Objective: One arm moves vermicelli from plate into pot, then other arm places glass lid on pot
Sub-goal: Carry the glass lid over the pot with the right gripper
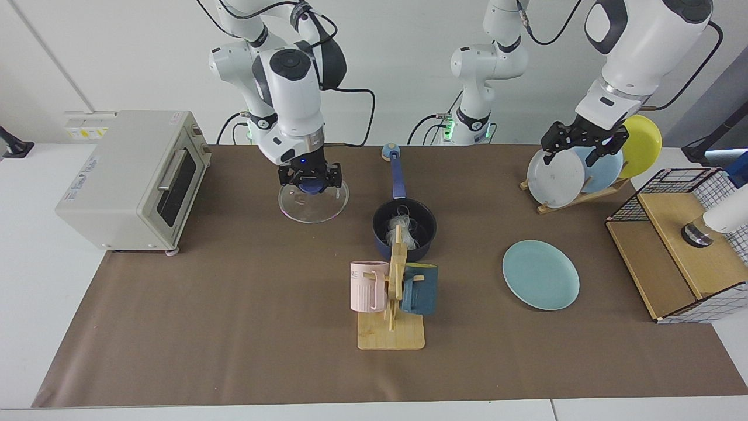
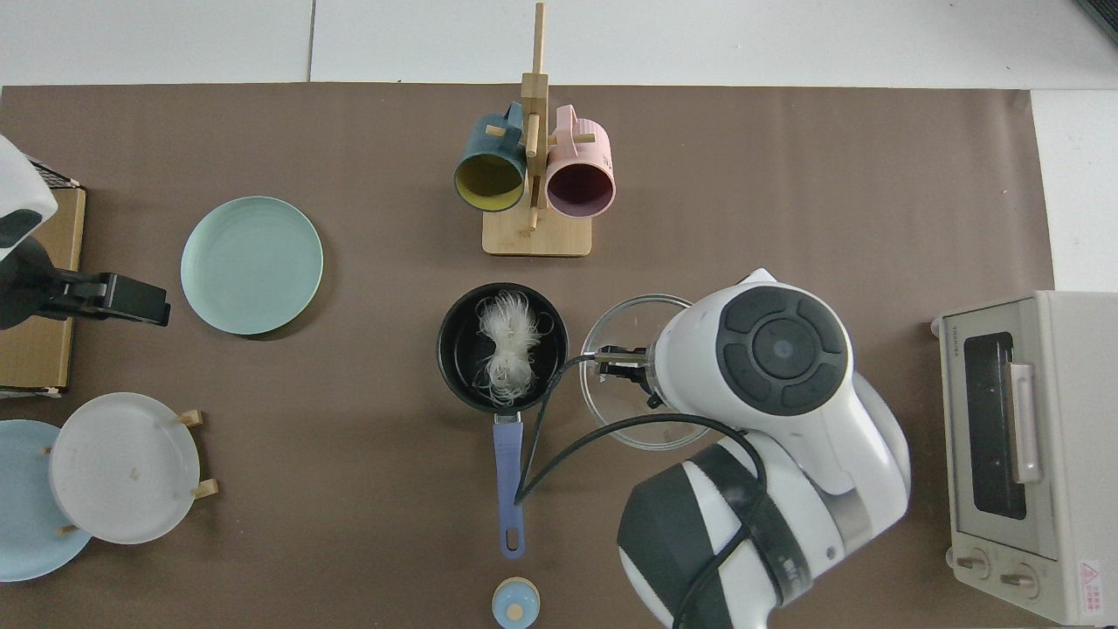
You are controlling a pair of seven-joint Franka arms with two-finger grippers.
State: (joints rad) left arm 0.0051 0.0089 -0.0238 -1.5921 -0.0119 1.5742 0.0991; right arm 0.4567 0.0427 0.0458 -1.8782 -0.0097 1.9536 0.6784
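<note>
The vermicelli (image 1: 403, 230) (image 2: 507, 349) lies as a white bundle inside the dark blue pot (image 1: 380, 241) (image 2: 450, 349) at the table's middle. My right gripper (image 1: 310, 180) (image 2: 624, 362) is shut on the blue knob of the glass lid (image 1: 314, 204) (image 2: 624, 419). It holds the lid just beside the pot, on the oven side, and the lid's rim nearly reaches the pot's rim in the top view. The teal plate (image 1: 540, 275) (image 2: 251, 265) lies bare. My left gripper (image 1: 584, 153) (image 2: 140, 301) hangs open and holds nothing, high in front of the plate rack.
A wooden mug stand (image 1: 391, 292) with a pink and a dark teal mug stands right in front of the pot. A toaster oven (image 1: 128, 175) sits at one end. A rack of plates (image 1: 578, 166) and a wire basket (image 1: 684, 245) are at the other.
</note>
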